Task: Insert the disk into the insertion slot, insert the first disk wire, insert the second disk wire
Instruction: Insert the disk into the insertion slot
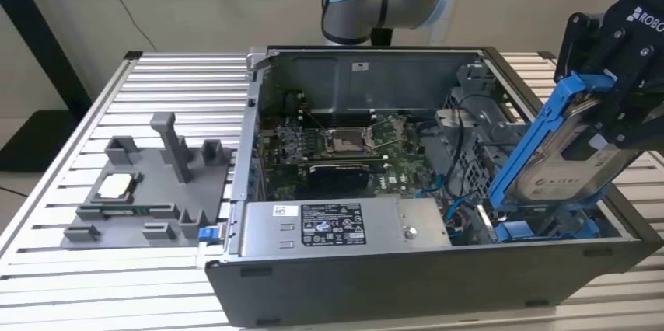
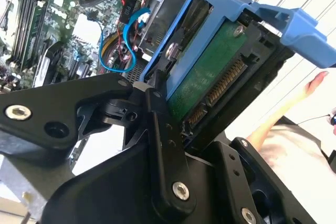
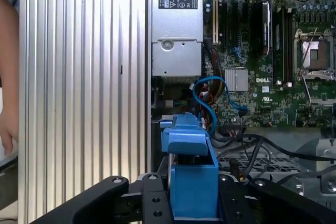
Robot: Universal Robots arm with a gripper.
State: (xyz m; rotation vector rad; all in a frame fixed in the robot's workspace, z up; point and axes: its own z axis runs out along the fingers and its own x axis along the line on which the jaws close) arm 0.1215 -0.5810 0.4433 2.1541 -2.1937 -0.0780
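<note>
Exterior view first: I've got the gripper (image 1: 610, 86) up at the exterior view's right, its black fingers clamped on the upper end of the disk (image 1: 565, 168). The disk is steeply tilted in its blue frame, white label facing the camera. Its lower end reaches down to the slot (image 1: 545, 228), the bay with blue fittings in the near corner of the open computer case (image 1: 415, 284). I can't tell whether it touches there. It is not seated flat. The power supply (image 1: 332, 226) sits along the near wall, with the motherboard (image 1: 343, 152) behind it. On the slatted table (image 1: 62, 269), a grey tray (image 1: 145, 191) lies towards the exterior view's left, right beside the case.

Now the second wrist view: the gripper (image 2: 202, 103) pinches the disk (image 2: 210, 56) across its thickness, and I see the green circuit side and its connector row. A blue cable (image 2: 113, 51) loops over the board beyond. A person's arm (image 2: 278, 124) shows past the disk.

First wrist view: the blue frame of the disk (image 3: 191, 171) stands between the fingers (image 3: 152, 200) of the gripper (image 3: 191, 205). Ahead lie the blue cable (image 3: 210, 93), power supply (image 3: 176, 24) and motherboard (image 3: 273, 77). A person's hand (image 3: 8, 77) rests beside the table (image 3: 79, 77).
</note>
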